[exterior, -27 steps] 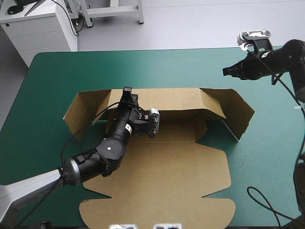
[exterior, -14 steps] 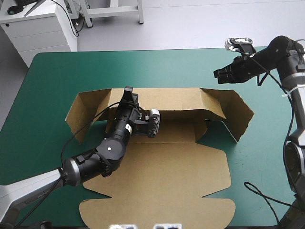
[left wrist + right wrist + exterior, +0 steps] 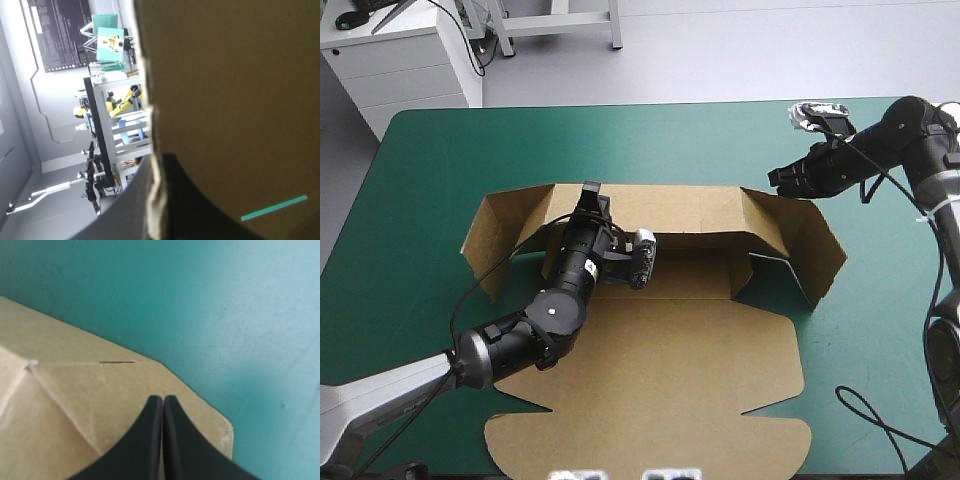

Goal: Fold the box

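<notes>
Three panels of the box (image 3: 660, 370) are standing up: the back wall (image 3: 670, 208) and the left flap (image 3: 485, 235) and right flap (image 3: 815, 245), both leaning at an angle. The big lid panel is lying flat toward the near edge. The whole sheet is sitting mid-table on the teal-green cover (image 3: 420, 180).

The left gripper (image 3: 591, 196) is pinching the back wall's top edge, fingers all but closed with the board between them. The right gripper (image 3: 776, 178) is hanging at the far top corner of the right flap, fingers pressed into one point and carrying nothing. I can't tell if the tip is touching the board or sitting just above it.

Risks I'm seeing:
- A closed tip is giving a narrow contact. It may be sliding off the flap's edge instead of turning it inward, and the flap may be springing back out.
- Only the left pinch is anchoring the sheet. A hard sideways push may be dragging the box across the cover or working the wall out of the left fingers.
- Nothing is supporting the left flap, so it may be flopping down while work is going on at the right.
</notes>
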`<act>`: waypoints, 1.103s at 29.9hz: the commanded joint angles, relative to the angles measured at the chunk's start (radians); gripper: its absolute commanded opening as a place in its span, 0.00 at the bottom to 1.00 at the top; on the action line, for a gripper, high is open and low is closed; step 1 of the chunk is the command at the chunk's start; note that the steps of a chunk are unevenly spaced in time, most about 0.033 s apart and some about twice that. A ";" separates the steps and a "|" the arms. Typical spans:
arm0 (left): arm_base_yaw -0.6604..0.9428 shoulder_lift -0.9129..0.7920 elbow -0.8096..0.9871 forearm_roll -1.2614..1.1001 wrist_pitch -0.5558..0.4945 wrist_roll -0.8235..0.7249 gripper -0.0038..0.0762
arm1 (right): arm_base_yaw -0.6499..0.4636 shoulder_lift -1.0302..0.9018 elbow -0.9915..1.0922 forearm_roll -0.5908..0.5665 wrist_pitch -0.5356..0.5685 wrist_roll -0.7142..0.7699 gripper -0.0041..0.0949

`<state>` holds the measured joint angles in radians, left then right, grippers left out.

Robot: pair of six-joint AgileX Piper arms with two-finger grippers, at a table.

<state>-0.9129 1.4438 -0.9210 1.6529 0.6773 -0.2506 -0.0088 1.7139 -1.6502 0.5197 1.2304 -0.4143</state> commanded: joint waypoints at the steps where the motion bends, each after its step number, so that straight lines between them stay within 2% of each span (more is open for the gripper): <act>1: -0.007 -0.001 -0.026 0.045 0.060 -0.003 0.04 | -0.001 -0.104 0.025 0.033 0.017 -0.012 0.04; 8: -0.007 0.038 -0.026 0.067 0.066 -0.017 0.04 | -0.001 -0.185 0.135 0.039 0.017 -0.021 0.04; 12: -0.007 0.038 -0.026 0.111 0.077 -0.062 0.04 | -0.001 -0.213 0.215 0.083 0.017 -0.056 0.04; 16: -0.007 0.038 -0.026 0.126 0.079 -0.071 0.04 | -0.001 -0.236 0.302 0.172 -0.003 -0.139 0.04; 25: -0.007 0.038 -0.026 0.128 0.076 -0.071 0.04 | -0.001 -0.317 0.492 0.276 -0.126 -0.352 0.04; 31: -0.007 0.038 -0.026 0.128 0.078 -0.071 0.04 | -0.001 -0.324 0.585 0.437 -0.177 -0.528 0.04; 33: -0.007 0.038 -0.026 0.128 0.079 -0.071 0.04 | -0.001 -0.321 0.603 0.456 -0.182 -0.562 0.04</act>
<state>-0.9129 1.5085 -0.9228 1.7205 0.7332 -0.3115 -0.0088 1.4261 -1.0452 0.8761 1.0582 -0.9068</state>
